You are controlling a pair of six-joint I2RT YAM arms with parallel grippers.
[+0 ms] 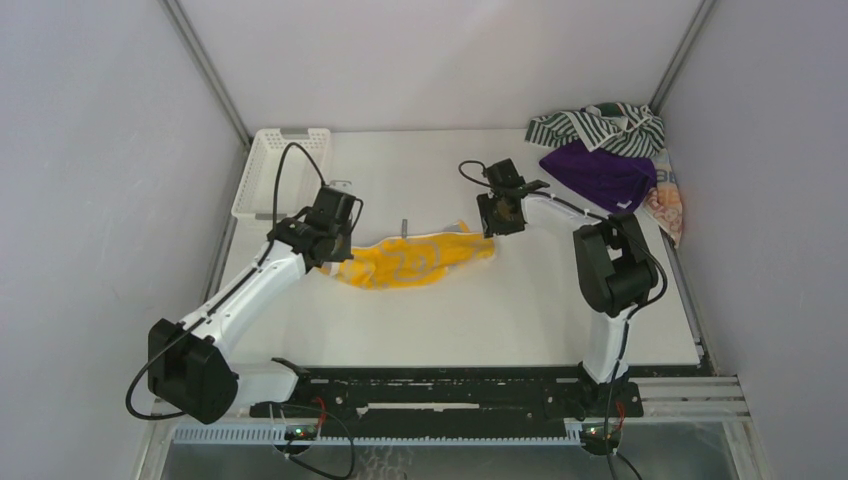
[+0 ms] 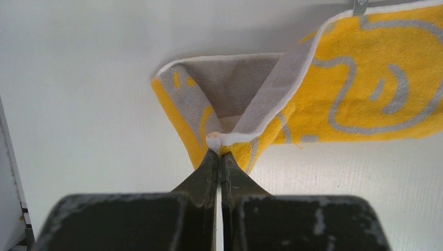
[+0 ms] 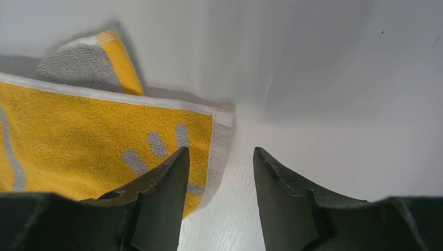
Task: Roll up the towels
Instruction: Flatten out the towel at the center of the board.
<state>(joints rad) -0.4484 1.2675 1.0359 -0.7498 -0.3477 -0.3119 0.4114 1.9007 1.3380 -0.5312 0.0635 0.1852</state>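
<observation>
Top view: yellow towel (image 1: 415,262) was seen laid out lengthwise across the middle of the table (image 1: 500,320), stretched roughly from 9 to 3 o'clock and partly bunched. Left gripper (image 2: 219,156) was positioned at the towel's 9 o'clock end, jaws pressed together and clamped on a corner; in the left wrist view the white hem was pinched right at the fingertips, with the corner folded over so the grey underside was exposed. Right gripper (image 3: 219,157) was positioned at the towel's 3 o'clock end, jaws apart, nothing gripped. In the right wrist view one finger (image 3: 162,193) was seen over the yellow cloth near its white-hemmed edge, the other over bare table, and the towel corner was lying just at the gap. The other towels were piled at the table's 2 o'clock corner, well apart from the yellow one: green-and-white striped towel (image 1: 600,125) farthest back, purple towel (image 1: 600,175) just in front and touching it, orange patterned towel (image 1: 668,205) at the 3 o'clock side of the purple one, partly covered. White lattice basket (image 1: 275,170) was seen at the 10 o'clock corner, beside the left arm's cable.
</observation>
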